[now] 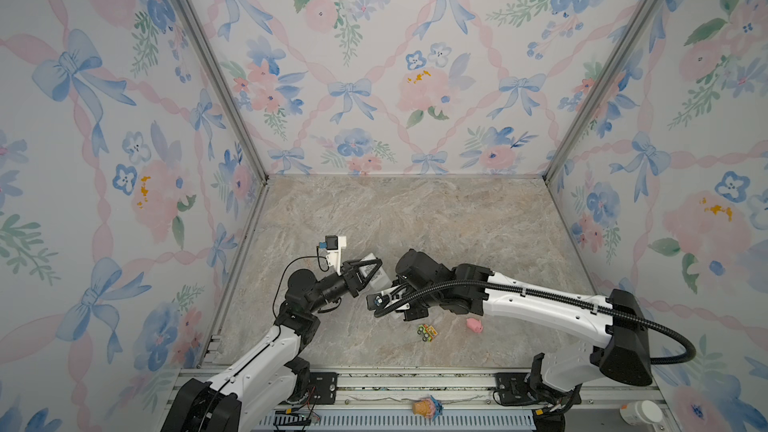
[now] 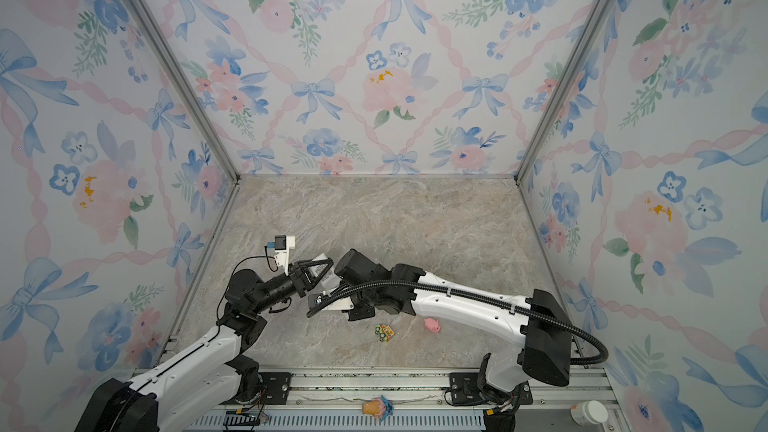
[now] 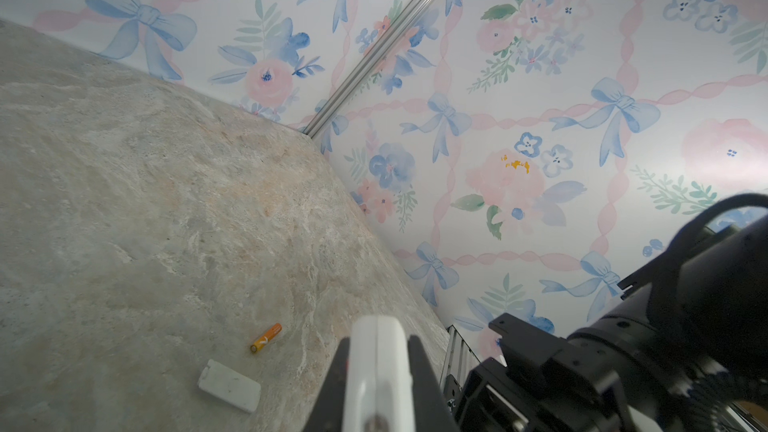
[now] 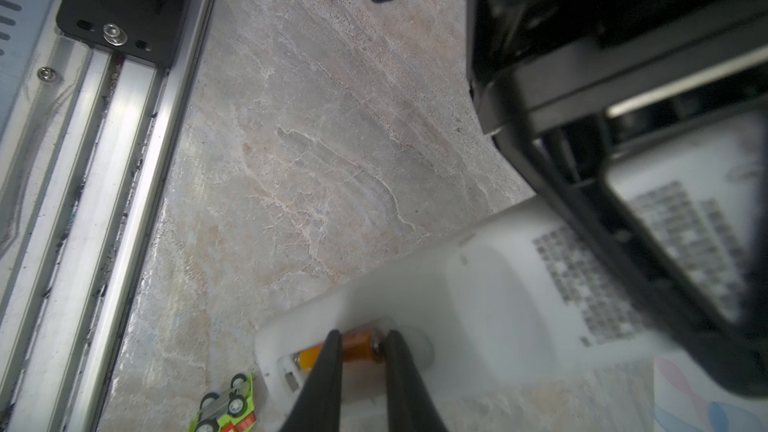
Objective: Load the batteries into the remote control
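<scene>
Right wrist view: right jaws half-hide battery (image 4: 358, 347), grip unclear; left jaws clamp remote (image 4: 490, 305).

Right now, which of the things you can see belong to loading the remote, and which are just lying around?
For the job: remote control, in the left fingers; battery, in the right fingers at its compartment; second battery, lying loose; battery cover, off.
Just lying about: toy car; pink pig; ice-cream cone toy; white jar.
</scene>
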{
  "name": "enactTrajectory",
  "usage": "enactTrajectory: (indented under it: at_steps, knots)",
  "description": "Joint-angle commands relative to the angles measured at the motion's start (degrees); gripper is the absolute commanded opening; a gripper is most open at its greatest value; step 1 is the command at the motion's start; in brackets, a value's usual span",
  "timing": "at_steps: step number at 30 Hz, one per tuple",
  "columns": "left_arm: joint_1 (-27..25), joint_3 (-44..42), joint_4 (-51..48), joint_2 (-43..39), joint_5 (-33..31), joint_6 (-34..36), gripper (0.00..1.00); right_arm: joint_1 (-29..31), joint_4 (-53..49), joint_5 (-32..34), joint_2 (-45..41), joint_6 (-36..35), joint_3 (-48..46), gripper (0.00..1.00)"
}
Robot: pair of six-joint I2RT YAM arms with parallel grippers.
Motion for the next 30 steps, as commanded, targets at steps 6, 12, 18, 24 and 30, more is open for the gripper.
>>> enactTrajectory:
  at_steps: [6,12,18,24,30]
  knots:
    - [0.03,0.73,3.19,-0.49,0.73,-1.29,0.00,0.43,-1.21,0.79,1.39,-0.28,-1.08,0.20]
    - [0.24,0.50,3.64,-0.42,0.82,-1.61,0.00,0.29,-1.53,1.19,1.92,-0.45,-1.35,0.18]
    - [0.37,0.42,4.19,-0.51,0.88,-1.79,0.00,0.28,-1.71,1.19,2.44,-0.52,-1.35,0.17]
    - [0.50,0.37,4.52,-0.46,0.95,-1.99,0.00,-0.01,-1.64,1.22,3.06,-0.50,-1.52,0.17]
    - [0.58,0.36,4.57,-0.51,0.98,-2.08,0.00,-0.23,-1.73,0.82,3.97,-0.53,-1.45,0.16]
